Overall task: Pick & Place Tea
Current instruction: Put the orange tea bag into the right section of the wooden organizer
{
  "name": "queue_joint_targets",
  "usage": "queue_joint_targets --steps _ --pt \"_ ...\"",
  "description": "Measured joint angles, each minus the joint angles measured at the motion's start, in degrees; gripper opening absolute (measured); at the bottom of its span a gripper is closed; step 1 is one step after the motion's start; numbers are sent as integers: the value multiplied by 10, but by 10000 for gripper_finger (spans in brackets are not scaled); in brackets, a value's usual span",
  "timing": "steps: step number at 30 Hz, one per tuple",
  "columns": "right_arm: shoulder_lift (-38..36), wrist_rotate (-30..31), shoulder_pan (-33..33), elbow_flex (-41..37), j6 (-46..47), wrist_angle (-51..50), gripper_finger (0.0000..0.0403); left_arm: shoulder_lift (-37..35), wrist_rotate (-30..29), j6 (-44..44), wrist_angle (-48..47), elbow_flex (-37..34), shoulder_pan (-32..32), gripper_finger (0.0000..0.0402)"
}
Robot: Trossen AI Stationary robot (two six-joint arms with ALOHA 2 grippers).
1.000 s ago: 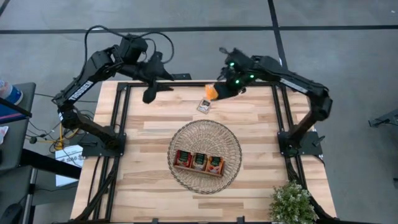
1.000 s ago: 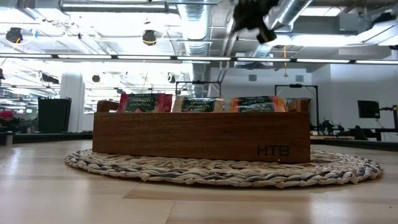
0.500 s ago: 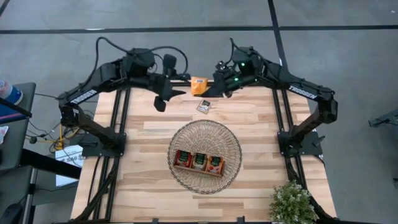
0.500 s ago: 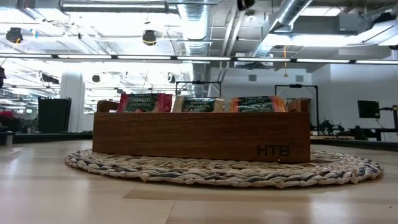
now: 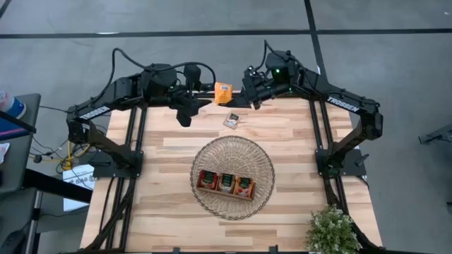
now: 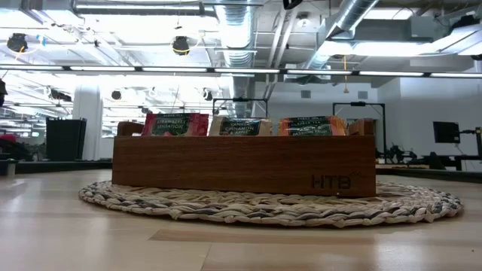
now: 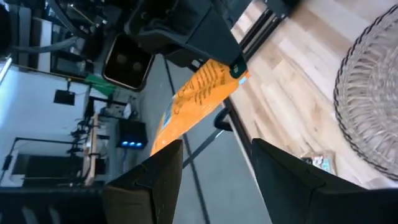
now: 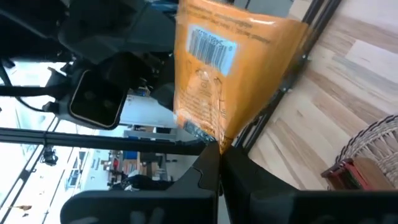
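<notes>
Both arms have closed in behind the woven mat [image 5: 232, 176]; the right claw [image 5: 244, 82] pinches an orange sachet [image 5: 224, 92] toward the open left claw [image 5: 200, 98]. A misaligned handover could drop it.

- Orange tea sachet [image 5: 224, 92], barcode showing, held up above the table's far edge.
- Pale sachet [image 5: 232, 120] flat near that edge.
- Three sachets [image 5: 225, 182] upright in tray.

Tray [image 5: 225, 184] on mat [image 5: 232, 149], sachet [image 5: 231, 121] behind
</notes>
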Motion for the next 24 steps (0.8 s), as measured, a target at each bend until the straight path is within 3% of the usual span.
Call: queue_joint_targets --steps 7,24 --pt "0 -1 -9 0 -8 0 0 0 -58 4 -1 0 -19 185" --pt "0 -5 -5 0 0 5 0 6 -51 67 32 0 -41 185"
